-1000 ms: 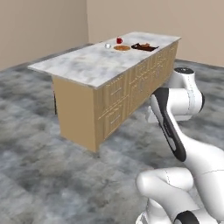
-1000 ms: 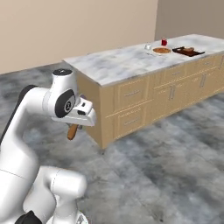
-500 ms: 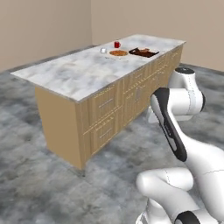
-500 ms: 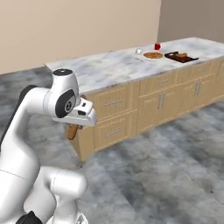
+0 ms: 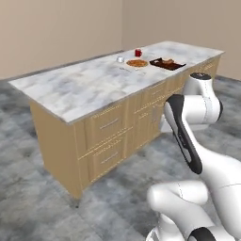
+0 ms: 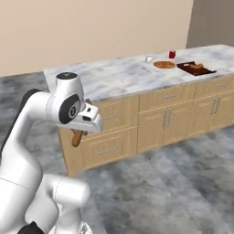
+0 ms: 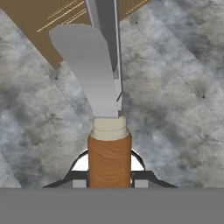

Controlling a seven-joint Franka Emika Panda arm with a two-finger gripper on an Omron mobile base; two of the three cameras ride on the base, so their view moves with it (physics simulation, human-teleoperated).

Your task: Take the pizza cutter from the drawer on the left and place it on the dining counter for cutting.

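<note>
My gripper (image 7: 109, 177) is shut on the pizza cutter (image 7: 109, 155), gripping its brown wooden handle; the white collar and flat grey blade stick out ahead over the grey floor. In the right base view the gripper (image 6: 80, 133) hangs in front of me at drawer height, with the pizza cutter's handle (image 6: 77, 138) poking out below the hand. The dining counter (image 5: 80, 92) (image 6: 114, 77), a marble-topped island with a light-wood base, stands ahead of me and apart from the hand. The drawer on the left is out of view.
On the far end of the marble top stand a red cup (image 5: 138, 52) (image 6: 172, 54), a pizza on a plate (image 5: 137, 63) (image 6: 164, 65) and a dark tray (image 5: 167, 63) (image 6: 196, 68). The island's drawers (image 6: 107, 150) are shut. Grey stone floor (image 6: 160, 192) lies open around it.
Both base views have shifted, so the base has moved: the island now looks nearer and wider. The arm keeps its pose and the cutter stays gripped.
</note>
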